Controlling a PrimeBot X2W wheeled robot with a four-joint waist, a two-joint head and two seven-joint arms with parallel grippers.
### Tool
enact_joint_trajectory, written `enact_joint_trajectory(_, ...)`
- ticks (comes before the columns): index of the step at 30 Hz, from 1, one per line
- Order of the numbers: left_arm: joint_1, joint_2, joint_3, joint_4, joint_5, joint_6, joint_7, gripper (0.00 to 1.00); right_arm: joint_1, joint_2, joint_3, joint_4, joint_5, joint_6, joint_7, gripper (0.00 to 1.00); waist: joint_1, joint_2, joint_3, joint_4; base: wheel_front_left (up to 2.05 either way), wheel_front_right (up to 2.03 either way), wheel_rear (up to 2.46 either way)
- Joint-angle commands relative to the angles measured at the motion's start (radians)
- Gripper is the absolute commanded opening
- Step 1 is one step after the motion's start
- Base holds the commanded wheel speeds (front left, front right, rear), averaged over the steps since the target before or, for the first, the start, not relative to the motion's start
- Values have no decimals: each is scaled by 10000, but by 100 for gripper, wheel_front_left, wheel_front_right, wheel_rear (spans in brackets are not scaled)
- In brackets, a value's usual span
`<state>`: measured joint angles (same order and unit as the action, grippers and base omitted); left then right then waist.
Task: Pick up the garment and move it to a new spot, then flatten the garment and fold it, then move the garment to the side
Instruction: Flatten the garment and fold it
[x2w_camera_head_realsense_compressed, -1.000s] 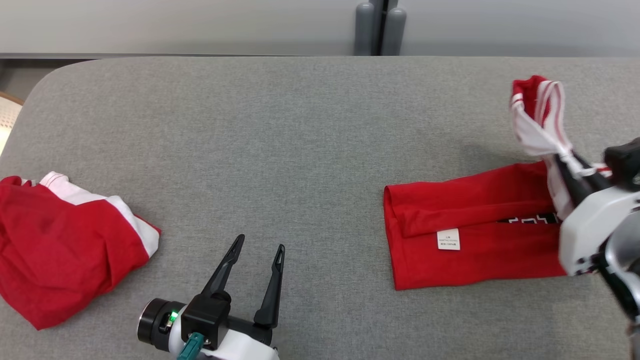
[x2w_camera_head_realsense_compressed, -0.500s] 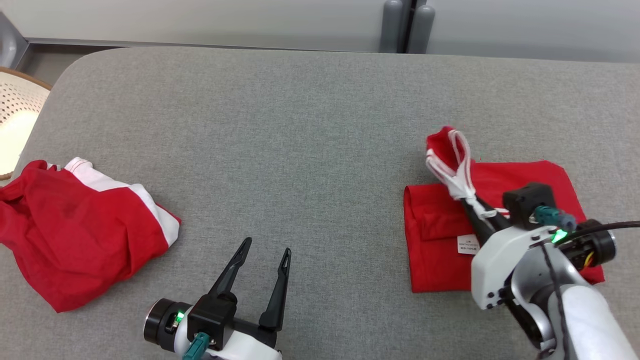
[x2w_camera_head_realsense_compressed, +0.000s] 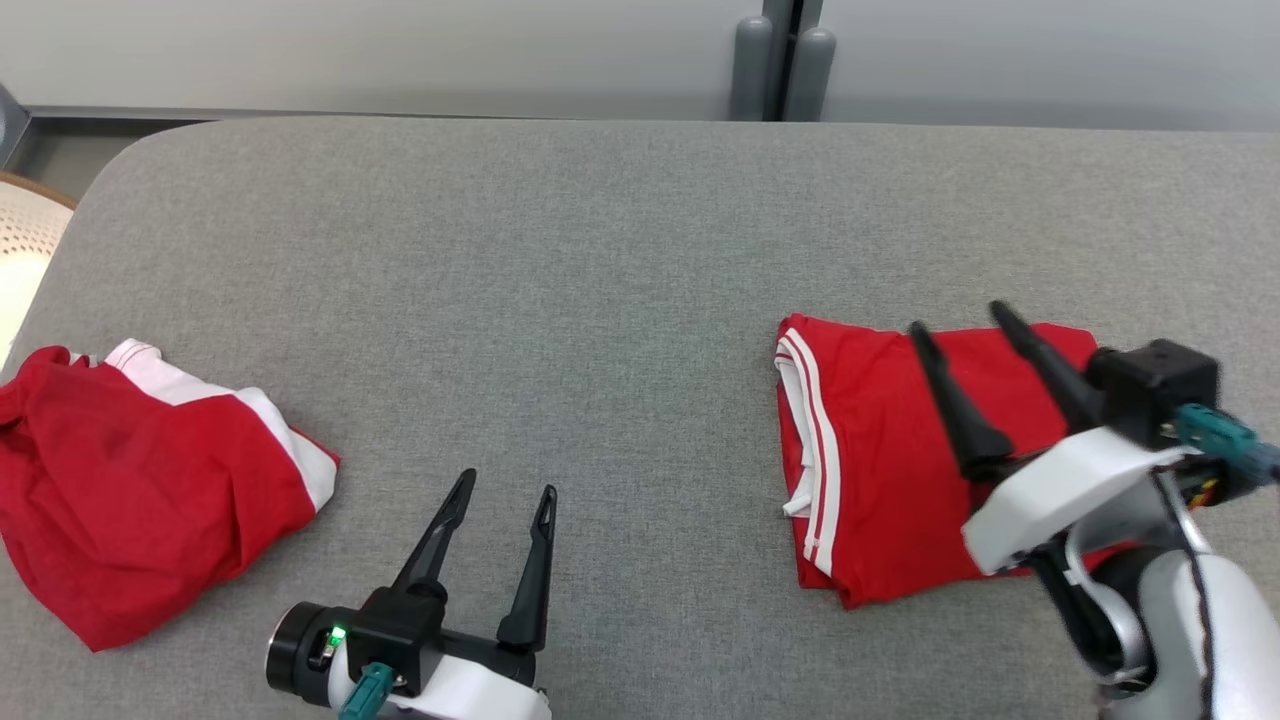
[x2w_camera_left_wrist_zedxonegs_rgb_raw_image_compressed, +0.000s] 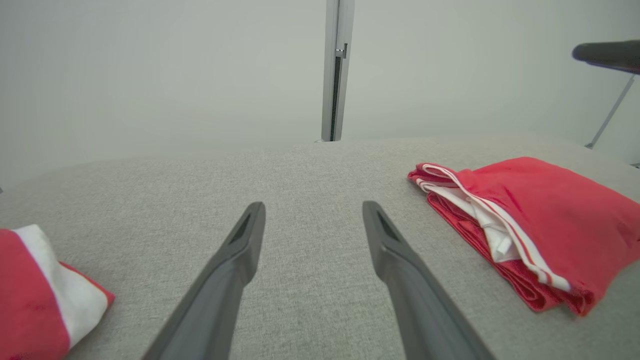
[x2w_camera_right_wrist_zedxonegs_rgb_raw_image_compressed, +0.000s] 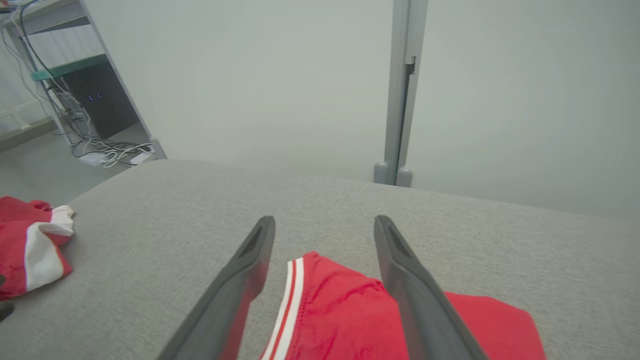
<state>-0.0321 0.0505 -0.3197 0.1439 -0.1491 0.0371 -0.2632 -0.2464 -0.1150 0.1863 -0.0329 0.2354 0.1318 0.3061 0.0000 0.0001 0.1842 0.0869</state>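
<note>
The folded garment (x2w_camera_head_realsense_compressed: 880, 470), red with white stripes at its left edge, lay flat on the grey table (x2w_camera_head_realsense_compressed: 600, 250) at the robot's right. The right gripper (x2w_camera_head_realsense_compressed: 955, 318) was over it, fingers spread wide and holding nothing; in the right wrist view the striped edge lay between the two fingers. The left gripper (x2w_camera_head_realsense_compressed: 508, 483), likewise spread and empty, was over bare table, well apart from it, with a crumpled red garment (x2w_camera_head_realsense_compressed: 130, 500) at the far left
</note>
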Motion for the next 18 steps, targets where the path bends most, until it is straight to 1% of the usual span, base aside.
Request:
enact_joint_trajectory(1, 78, 29, 142, -158, -64, 96, -18, 100, 68, -324, -327, -45, -182, -22, -461, 100, 0, -1, -156, -162, 0, 0, 0)
enact_joint_trajectory(4, 282, 28, 408, -464, -157, 177, -18, 100, 392, -746, -884, 254, -109, -22, -1448, 100, 0, -1, -349, -319, 0, 0, 0)
enact_joint_trajectory(6, 422, 24, 638, -718, -240, 262, -18, 100, 600, -1055, -1078, 718, -55, -20, -2230, 100, 0, -1, -495, -435, 0, 0, 0)
enact_joint_trajectory(7, 510, 21, 739, -832, -269, 290, -16, 100, 741, -1217, -1045, 991, -76, -22, -2639, 100, 0, -1, -560, -483, 0, 0, 0)
enact_joint_trajectory(8, 510, 21, 739, -832, -269, 290, -16, 100, 741, -1217, -1045, 991, -76, -22, -2639, 100, 0, -1, -560, -483, 0, 0, 0)
enact_joint_trajectory(11, 851, 20, 1064, -1254, -482, 469, -18, 100, 1002, -1467, -926, 1905, -86, -16, -4081, 100, 0, -1, -716, -628, 0, 0, 0)
enact_joint_trajectory(12, 952, 20, 1156, -1405, -537, 542, -18, 100, 1042, -1491, -766, 2178, -60, -13, -4666, 100, 0, -1, -751, -674, 0, 0, 0)
enact_joint_trajectory(14, 1122, 17, 1344, -1756, -657, 648, -16, 100, 1140, -1442, -716, 2816, -29, -22, -5403, 100, 0, -1, -817, -762, 0, 0, 0)
enact_joint_trajectory(16, 1294, 19, 1553, -2180, -451, 751, -15, 100, 1177, -1306, -610, 3240, -178, -19, -5671, 100, 0, -1, -882, -814, 0, 0, 0)
enact_joint_trajectory(17, 1403, 13, 1630, -2351, -379, 789, -15, 100, 1192, -1188, -698, 3286, -247, -19, -5709, 100, 0, -1, -926, -842, 0, 0, 0)
enact_joint_trajectory(18, 1527, 19, 1721, -2450, -337, 836, -15, 100, 1162, -1068, -734, 3022, -334, -19, -5722, 100, 0, -1, -972, -873, 0, 0, 0)
